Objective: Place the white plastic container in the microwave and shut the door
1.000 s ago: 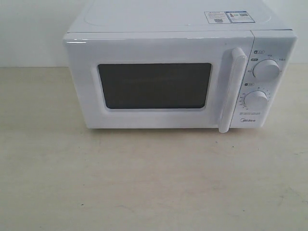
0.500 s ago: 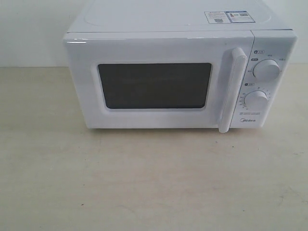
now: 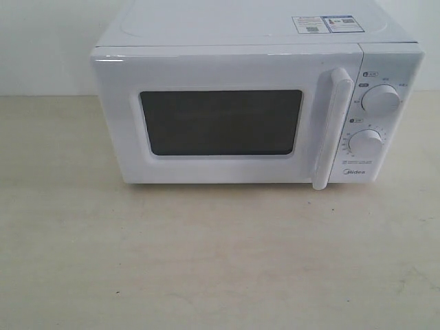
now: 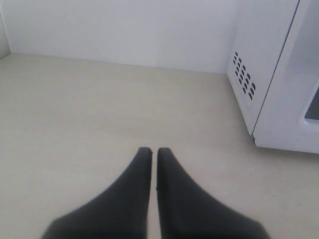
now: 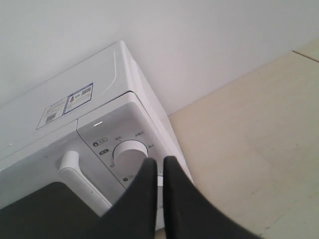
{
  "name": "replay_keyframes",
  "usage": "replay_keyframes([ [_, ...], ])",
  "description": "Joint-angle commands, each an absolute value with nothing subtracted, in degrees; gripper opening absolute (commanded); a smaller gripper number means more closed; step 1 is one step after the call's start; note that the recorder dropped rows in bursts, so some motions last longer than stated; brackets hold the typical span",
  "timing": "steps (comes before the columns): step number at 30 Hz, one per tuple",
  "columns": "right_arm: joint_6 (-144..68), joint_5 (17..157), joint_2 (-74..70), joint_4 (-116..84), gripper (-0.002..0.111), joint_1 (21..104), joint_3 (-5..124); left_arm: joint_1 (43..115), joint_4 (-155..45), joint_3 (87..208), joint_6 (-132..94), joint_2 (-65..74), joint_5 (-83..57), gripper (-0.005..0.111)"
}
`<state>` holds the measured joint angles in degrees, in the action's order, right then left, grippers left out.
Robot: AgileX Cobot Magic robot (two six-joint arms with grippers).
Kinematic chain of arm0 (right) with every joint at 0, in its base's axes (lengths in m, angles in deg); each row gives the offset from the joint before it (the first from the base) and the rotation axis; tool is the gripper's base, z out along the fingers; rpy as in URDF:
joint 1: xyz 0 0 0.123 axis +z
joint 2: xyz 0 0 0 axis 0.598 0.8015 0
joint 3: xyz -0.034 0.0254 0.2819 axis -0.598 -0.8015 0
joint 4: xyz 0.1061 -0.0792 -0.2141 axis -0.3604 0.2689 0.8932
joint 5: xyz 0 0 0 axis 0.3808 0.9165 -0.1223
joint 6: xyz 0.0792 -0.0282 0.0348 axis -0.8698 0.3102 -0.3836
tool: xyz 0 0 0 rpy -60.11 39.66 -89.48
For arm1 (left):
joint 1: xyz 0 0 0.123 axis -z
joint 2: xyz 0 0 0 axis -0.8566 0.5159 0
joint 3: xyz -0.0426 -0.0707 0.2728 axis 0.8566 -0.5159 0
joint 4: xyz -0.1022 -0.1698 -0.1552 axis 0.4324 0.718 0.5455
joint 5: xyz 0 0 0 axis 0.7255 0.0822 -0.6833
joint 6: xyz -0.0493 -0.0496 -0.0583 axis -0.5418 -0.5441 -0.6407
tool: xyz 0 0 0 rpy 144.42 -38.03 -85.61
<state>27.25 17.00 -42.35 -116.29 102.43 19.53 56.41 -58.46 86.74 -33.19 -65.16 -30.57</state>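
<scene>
Your microwave (image 3: 258,96) stands at the back of the worktop (image 3: 206,261), close to a pale wall (image 3: 48,41), its door (image 3: 220,69) shut flush with the control panel. The dark window (image 3: 221,122) gives no view of the inside, so you cannot tell from here what the cavity holds. The vertical bar handle (image 3: 332,127) runs down the door's right edge, just beside the two round dials: the upper dial (image 3: 381,100) sits above the lower dial (image 3: 365,144). Stickers (image 3: 324,24) lie on the top panel toward its right front. In the left wrist view, your left end effector (image 4: 153,152) hangs over bare worktop with its dark fingers (image 4: 129,189) drawn narrow, only a thin slit between them and nothing held; the microwave's vented side (image 4: 244,79) and the hinge edge of the door are off to one side, apart from the fingers. In the right wrist view, your right end effector (image 5: 159,162) is likewise narrow and empty, its tips lined up in front of the upper dial at the control panel, with the handle and the stickers in sight beyond; whether the tips touch the panel cannot be told.
</scene>
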Motion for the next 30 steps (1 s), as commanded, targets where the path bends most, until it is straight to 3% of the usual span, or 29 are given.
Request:
replay_keyframes([
  [1, 27.64, 16.93, -42.56, -115.73, 0.000, 102.54, 19.28, 56.55, -58.01, 86.56, -32.95, -65.38, -30.59, 0.004],
  [4, 30.76, 16.93, -42.72, -115.73, 0.000, 102.54, 19.28, 56.55, -58.01, 86.56, -32.95, -65.38, -30.59, 0.004],
  [8, 33.74, 21.90, -44.31, -115.73, 0.000, 91.62, 19.28, 56.55, -58.13, 86.56, -32.95, -65.38, -30.59, 0.004],
  [11, 41.94, 46.54, -47.58, -115.73, 0.000, 75.10, 19.28, 56.55, -58.13, 86.56, -32.95, -65.38, -30.59, 0.004],
  [13, 44.77, 65.39, -52.87, -115.73, 0.000, 58.79, 18.49, 56.55, -58.27, 86.56, -32.95, -65.38, -30.59, 0.004],
  [17, 43.84, 73.48, -63.24, -115.73, 0.000, 44.60, 12.23, 56.55, -58.27, 86.56, -32.95, -65.38, -30.59, 0.004],
  [22, 42.76, 73.49, -72.98, -115.73, 0.000, 42.27, 4.71, 56.55, -58.27, 86.56, -32.95, -65.38, -30.59, 0.004],
  [30, 41.99, 78.85, -73.65, -115.73, 0.000, 42.50, -1.32, 56.55, -58.27, 86.56, -32.95, -65.38, -30.59, 0.004],
])
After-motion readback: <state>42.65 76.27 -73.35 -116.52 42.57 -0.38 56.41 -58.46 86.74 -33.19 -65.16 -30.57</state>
